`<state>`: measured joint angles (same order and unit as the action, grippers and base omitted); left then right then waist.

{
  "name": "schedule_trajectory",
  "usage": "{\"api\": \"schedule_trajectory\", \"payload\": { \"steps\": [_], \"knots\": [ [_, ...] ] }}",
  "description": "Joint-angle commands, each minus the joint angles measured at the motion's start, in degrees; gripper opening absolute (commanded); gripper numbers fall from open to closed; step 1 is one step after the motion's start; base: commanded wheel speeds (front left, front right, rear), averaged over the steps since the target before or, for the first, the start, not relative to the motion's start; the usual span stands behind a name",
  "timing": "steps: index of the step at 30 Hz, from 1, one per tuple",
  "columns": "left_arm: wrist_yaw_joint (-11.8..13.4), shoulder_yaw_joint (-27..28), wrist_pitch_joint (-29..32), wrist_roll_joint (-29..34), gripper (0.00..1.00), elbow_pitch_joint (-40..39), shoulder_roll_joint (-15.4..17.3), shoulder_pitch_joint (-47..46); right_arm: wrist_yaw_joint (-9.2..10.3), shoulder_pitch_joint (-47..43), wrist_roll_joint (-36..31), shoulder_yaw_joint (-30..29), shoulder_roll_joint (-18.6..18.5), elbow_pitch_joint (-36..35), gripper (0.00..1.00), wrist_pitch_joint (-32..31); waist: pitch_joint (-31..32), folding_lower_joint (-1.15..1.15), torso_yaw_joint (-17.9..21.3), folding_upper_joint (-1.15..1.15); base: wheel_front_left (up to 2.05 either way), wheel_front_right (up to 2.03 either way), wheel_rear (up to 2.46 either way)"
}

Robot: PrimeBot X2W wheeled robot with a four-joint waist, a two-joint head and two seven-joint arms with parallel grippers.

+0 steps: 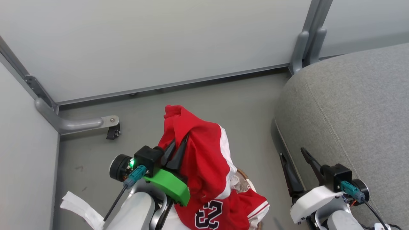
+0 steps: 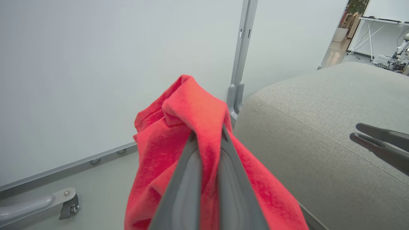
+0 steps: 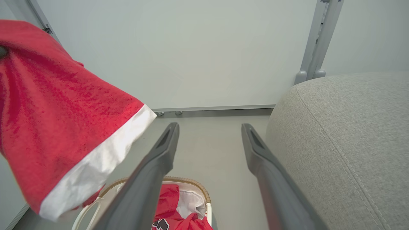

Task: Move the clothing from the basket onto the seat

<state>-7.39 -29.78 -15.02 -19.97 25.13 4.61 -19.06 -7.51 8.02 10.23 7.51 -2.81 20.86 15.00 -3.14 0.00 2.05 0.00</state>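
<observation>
"Counting garments, operator?"
"Two. My left gripper [image 1: 180, 140] pinches one red garment [image 1: 204, 150]; the numbered garment [image 1: 223, 207] lies below it in the single basket [image 3: 191, 182]. My right gripper [image 1: 291, 152] gapes empty beside the one seat [image 1: 351, 111]."

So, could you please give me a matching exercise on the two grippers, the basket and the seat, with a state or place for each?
Things: 1 left gripper; 2 right gripper; 3 basket; 4 seat.
States: A open, empty; B grey, on the robot's right; C shut on lifted clothing; D holding a numbered garment.
Pairs: 1-C, 2-A, 3-D, 4-B.
</observation>
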Motion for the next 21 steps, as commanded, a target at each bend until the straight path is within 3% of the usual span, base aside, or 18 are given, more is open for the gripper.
{"api": "schedule_trajectory", "payload": {
  "steps": [1,10,21],
  "knots": [
    [-0.2,0.3,-0.2,1.0,0.00,-1.0,-0.1,-0.1,0.04,-1.1,0.3,0.1,-0.2,0.3,1.00,0.3,2.5,0.00,-0.9,0.00,0.00,0.00,0.00],
    [-0.2,1.6,-0.2,1.6,0.00,-5.8,-0.6,-0.9,0.04,-3.5,-0.2,3.4,-0.2,0.9,1.00,0.3,4.4,0.00,-0.5,0.00,0.00,0.00,0.00],
    [-0.2,1.4,-0.2,1.9,0.00,-6.1,-0.7,-0.9,0.04,-0.5,1.0,19.7,-0.2,-4.0,1.00,0.3,4.2,0.00,-1.2,0.00,0.00,0.00,0.00]
  ]
}}
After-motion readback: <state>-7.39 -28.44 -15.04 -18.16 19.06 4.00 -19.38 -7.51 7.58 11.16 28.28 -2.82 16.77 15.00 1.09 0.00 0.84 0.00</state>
